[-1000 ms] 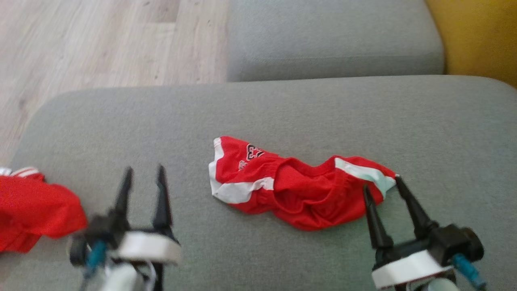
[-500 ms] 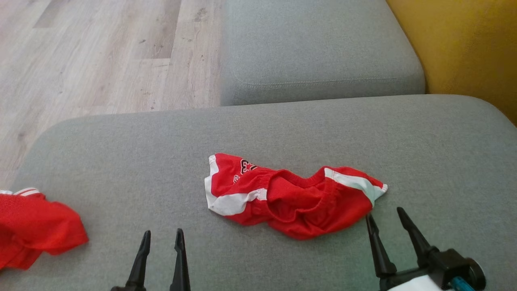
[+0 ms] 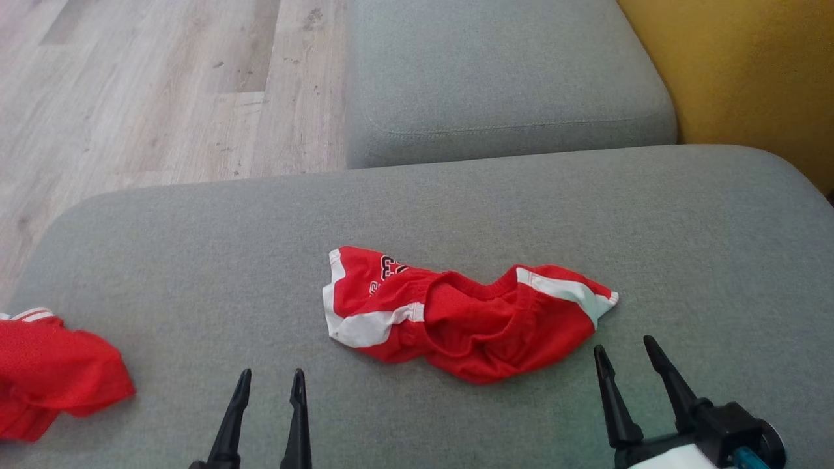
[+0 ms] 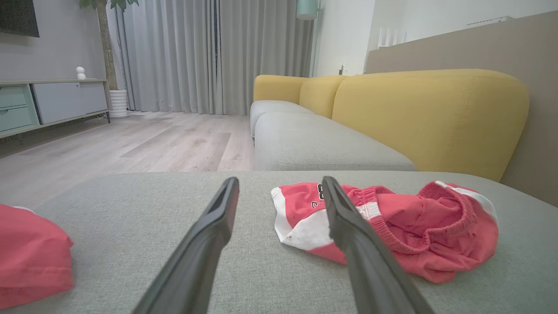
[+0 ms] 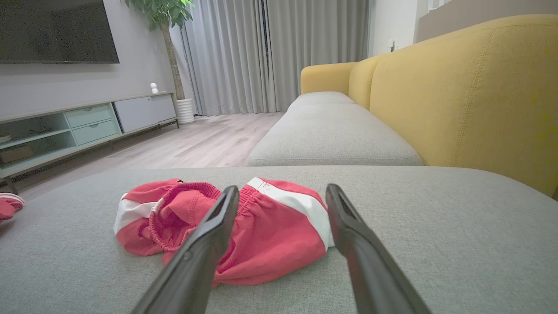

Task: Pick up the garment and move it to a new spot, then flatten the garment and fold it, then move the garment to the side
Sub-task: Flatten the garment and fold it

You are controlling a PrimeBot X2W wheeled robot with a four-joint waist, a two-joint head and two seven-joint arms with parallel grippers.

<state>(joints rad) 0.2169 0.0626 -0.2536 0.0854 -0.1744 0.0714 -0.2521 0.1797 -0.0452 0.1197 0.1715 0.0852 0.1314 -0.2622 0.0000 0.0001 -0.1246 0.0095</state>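
Two open, empty hands sit at the bottom of the head view. The red garment (image 3: 466,319) lies crumpled above and between them at the frame's centre on the grey cushion (image 3: 195,260), with its long axis running left to right. The right hand (image 3: 623,346) is near: its fingertips stand just below the garment's white-striped right end. The left hand (image 3: 272,372) is just off to the lower left of the other end, and I judge the left arm should lead the pick-up.

Red garment (image 3: 469,319) with white stripes and black lettering on a grey cushion (image 3: 456,208); yellow backrest (image 3: 736,71).
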